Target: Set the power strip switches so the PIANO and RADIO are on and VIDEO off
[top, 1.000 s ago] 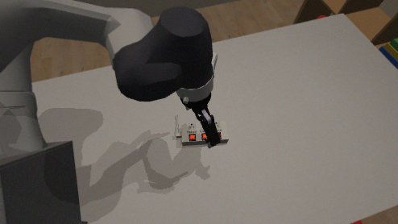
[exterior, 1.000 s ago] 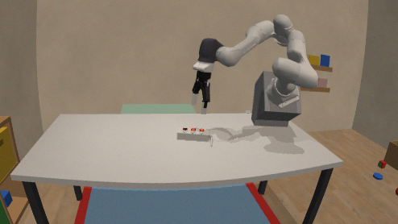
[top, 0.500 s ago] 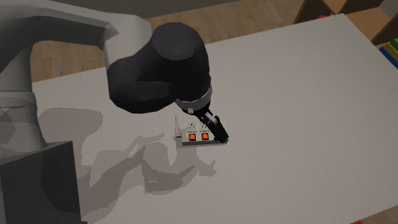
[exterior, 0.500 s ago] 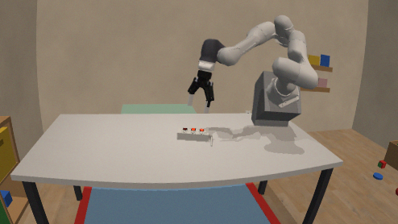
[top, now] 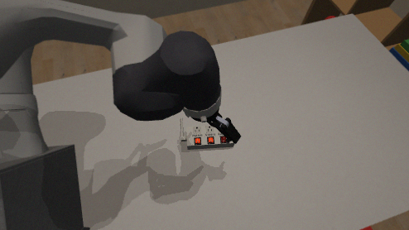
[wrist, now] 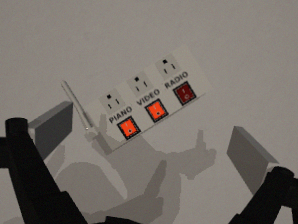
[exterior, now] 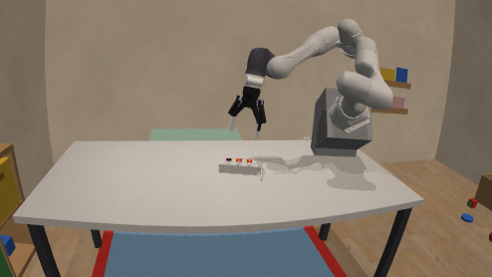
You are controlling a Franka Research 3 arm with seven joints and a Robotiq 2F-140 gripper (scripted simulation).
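Because VIDEO glows, the wide-open gripper [top: 235,131] [exterior: 245,134] [wrist: 152,128] should narrow — then press the middle switch [top: 210,140] [exterior: 239,160] [wrist: 156,110], near the centre of the wrist view.

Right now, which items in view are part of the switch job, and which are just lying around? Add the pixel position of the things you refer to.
Part of the job:
- power strip [top: 210,146] [exterior: 239,169] [wrist: 199,75]
- PIANO switch [top: 198,141] [exterior: 249,160] [wrist: 129,128]
- VIDEO switch [top: 210,140] [exterior: 239,160] [wrist: 156,110]
- RADIO switch [exterior: 228,160] [wrist: 185,93]
- claw [top: 225,129] [exterior: 244,131] [wrist: 152,128]

Just lying about:
- blue disc on the floor [exterior: 467,218]
- red and green block on the floor [exterior: 472,203]
- yellow block on the wall shelf [exterior: 387,75]
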